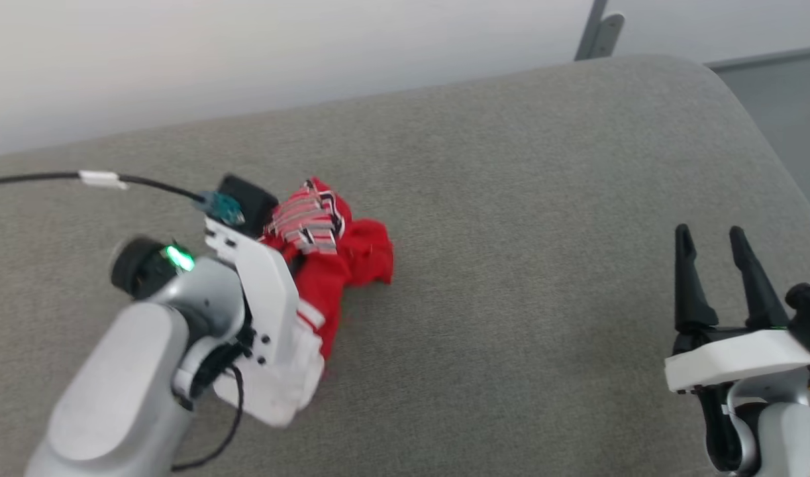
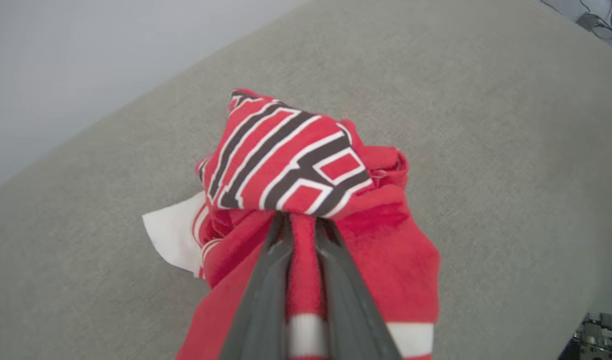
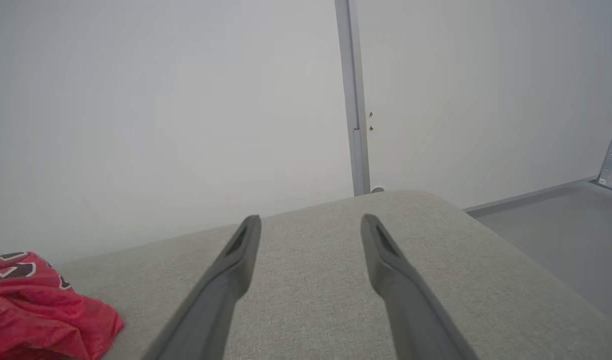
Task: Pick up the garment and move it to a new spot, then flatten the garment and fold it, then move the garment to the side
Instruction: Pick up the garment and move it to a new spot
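The garment (image 1: pixel 342 262) is a bunched red jersey with black white-edged lettering and a white sleeve, held up by my left gripper left of centre above the grey cushioned surface (image 1: pixel 510 232). In the left wrist view the garment (image 2: pixel 295 165) bulges up in front of my left gripper (image 2: pixel 301 222), whose two fingers are shut on a red fold of it. My left arm's white wrist covers part of the cloth in the head view. My right gripper (image 1: pixel 712 242) stands open at the far right, well away from the cloth. The right wrist view has the garment (image 3: pixel 40 310) at its lower left and my right gripper (image 3: pixel 311 225) open over bare cushion.
A pale wall (image 1: pixel 246 53) rises behind the cushion. A grey post (image 3: pixel 355 100) stands against that wall. The cushion's rounded right edge (image 1: pixel 775 152) drops to a grey floor (image 3: pixel 561 225). A black cable (image 1: pixel 47 177) runs to my left wrist.
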Available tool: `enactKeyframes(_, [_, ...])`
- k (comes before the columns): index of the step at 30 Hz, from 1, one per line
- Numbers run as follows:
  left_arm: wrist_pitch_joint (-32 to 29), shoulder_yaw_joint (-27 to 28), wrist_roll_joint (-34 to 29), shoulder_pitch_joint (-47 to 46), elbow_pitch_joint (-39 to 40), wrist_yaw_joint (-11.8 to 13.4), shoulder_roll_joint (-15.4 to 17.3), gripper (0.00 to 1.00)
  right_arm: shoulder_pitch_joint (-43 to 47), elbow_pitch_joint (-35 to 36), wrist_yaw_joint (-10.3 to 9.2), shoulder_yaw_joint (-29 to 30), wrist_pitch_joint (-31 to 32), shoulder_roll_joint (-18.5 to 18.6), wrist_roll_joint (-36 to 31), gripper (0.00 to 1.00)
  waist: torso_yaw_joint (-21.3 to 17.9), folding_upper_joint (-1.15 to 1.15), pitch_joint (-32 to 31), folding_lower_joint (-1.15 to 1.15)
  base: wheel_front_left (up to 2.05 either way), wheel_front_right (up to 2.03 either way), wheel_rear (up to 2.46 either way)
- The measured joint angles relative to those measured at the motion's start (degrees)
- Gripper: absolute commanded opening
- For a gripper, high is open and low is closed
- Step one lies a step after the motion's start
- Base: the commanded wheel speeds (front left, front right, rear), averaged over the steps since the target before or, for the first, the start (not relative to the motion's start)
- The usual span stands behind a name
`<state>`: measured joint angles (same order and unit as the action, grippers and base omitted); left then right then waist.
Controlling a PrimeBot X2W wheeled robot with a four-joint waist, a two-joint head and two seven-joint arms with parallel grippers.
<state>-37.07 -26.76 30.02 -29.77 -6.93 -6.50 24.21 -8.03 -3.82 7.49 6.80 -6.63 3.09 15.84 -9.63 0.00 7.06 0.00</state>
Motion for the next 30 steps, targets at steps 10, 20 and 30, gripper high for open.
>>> enactKeyframes(10, [5.25, -4.71, 1.34, 1.48, -17.98, -0.57, -3.48, 0.00, -1.02, -3.07, 0.00, -2.26, -1.27, -0.10, 1.58, 1.00, -1.47, 0.00, 0.25, 0.00, 0.00, 0.00, 0.00])
enactKeyframes(20, [11.84, -8.05, 3.98, -0.37, -24.59, -0.81, -4.39, 1.00, -1.33, -4.16, 0.00, -3.26, -1.22, -0.13, 2.33, 1.00, 0.91, 0.00, -1.66, 0.00, 0.00, 0.00, 0.00])
enactKeyframes(30, [24.21, -5.31, 7.39, 0.51, -17.49, -0.81, -0.42, 1.00, -0.02, -4.14, 0.00, -3.72, -0.46, 0.81, 2.61, 1.00, 5.00, 0.00, -4.77, 0.00, 0.00, 0.00, 0.00])
